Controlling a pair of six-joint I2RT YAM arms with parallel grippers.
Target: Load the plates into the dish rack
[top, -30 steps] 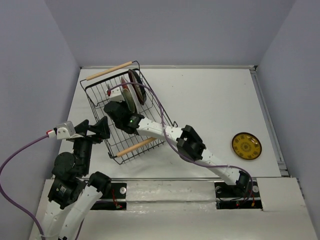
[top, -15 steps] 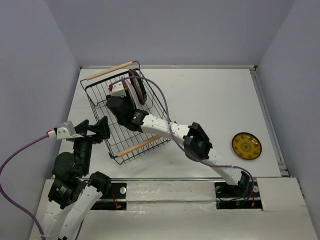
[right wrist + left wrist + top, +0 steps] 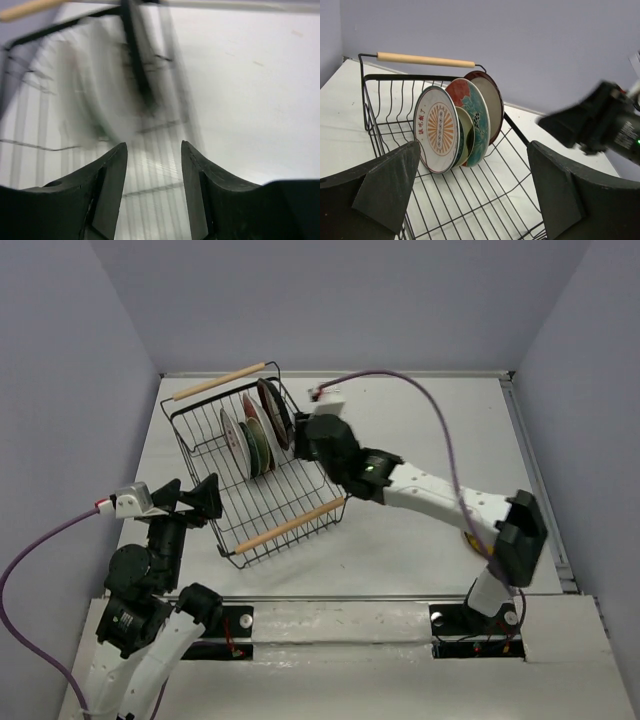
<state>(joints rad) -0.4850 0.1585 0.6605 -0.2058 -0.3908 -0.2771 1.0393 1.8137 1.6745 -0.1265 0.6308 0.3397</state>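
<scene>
We see soft, even light in the top view. The table [image 3: 480,420] is bright white and the walls [image 3: 350,300] are pale grey-violet. Shadows are weak, only a faint one lies below the rack [image 3: 270,505] and the right arm [image 3: 425,490]. We find no strong glare. In the left wrist view the plates [image 3: 438,129] are sharp, the near left fingers [image 3: 385,190] are dark and a little soft, and the right arm is blurred. The right wrist view is heavily smeared by motion: rack and plates are only streaks, while the right fingers [image 3: 107,190] are sharp.
</scene>
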